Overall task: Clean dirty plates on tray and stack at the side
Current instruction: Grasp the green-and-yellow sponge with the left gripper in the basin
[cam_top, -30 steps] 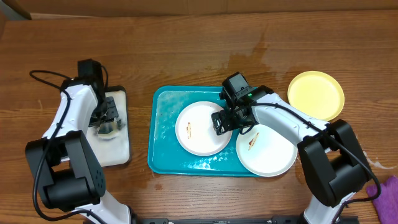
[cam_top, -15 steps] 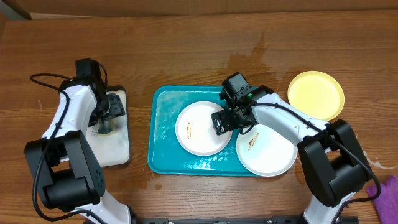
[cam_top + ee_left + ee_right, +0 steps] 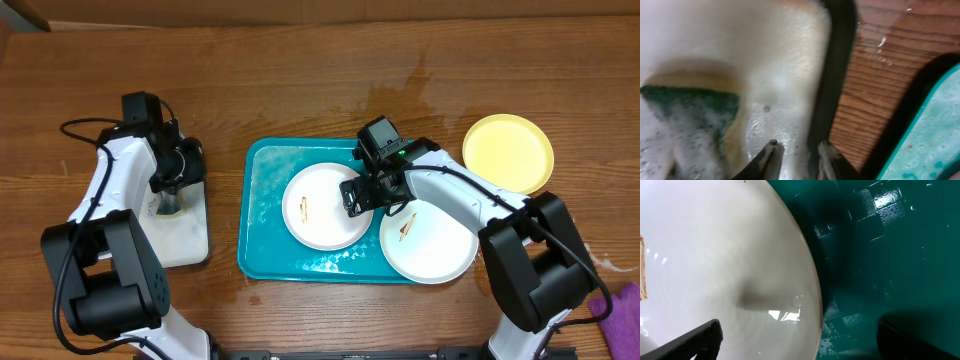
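The teal tray (image 3: 262, 165) holds a white plate (image 3: 318, 212) with an orange smear. A second smeared white plate (image 3: 435, 250) overhangs the tray's right edge. The yellow-green plate (image 3: 508, 152) lies on the table at the right. My right gripper (image 3: 372, 195) is open and low over the first plate's right rim. In the right wrist view its fingers (image 3: 805, 340) straddle the plate (image 3: 715, 245) rim, one over the plate, one over the tray (image 3: 880, 245). My left gripper (image 3: 180, 168) (image 3: 797, 150) is open and empty at the white tray's right rim.
A small white tray with a black rim (image 3: 190, 235) (image 3: 837, 75) holds foam and a green-and-yellow sponge (image 3: 170, 207) (image 3: 695, 102). A purple cloth (image 3: 628, 315) lies at the front right corner. A wet patch (image 3: 405, 90) marks the table behind the teal tray.
My left gripper has moved sideways off the sponge and shifted toward the white tray's far right rim, leaving the sponge in the foam. The right arm has not moved.
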